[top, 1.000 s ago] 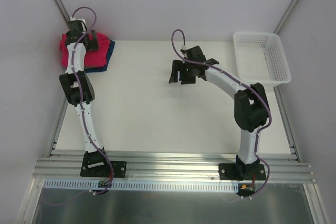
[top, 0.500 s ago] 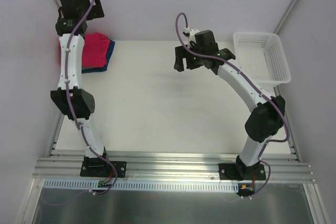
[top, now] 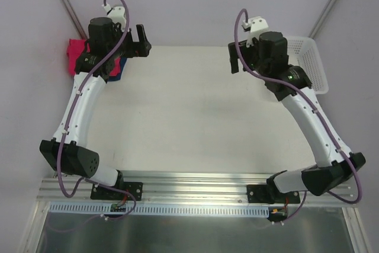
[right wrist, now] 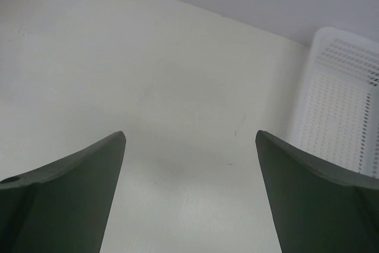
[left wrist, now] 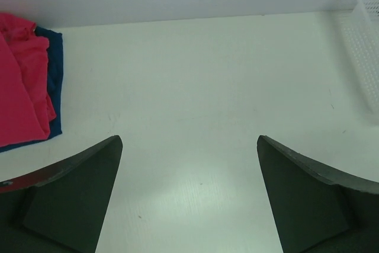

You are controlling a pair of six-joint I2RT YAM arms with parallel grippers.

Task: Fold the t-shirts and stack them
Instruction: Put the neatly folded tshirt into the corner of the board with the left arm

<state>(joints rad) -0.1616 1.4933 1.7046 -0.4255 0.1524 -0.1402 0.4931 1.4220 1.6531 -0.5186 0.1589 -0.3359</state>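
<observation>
Though partly cropped, red t-shirt [left wrist: 21,81], seemingly folded

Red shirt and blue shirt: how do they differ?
The red shirt lies on top; the blue shirt lies beneath it. The red shirt shows broadly, with creases; the blue shirt shows only an edge strip. Both rest at the far left corner of the table.

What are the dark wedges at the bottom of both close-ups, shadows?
Not shadows. Left wrist view: the left claw, dark, close to the lens, edges slightly soft. Right wrist view: the right claw likewise; the white basket looks washed out.
</observation>
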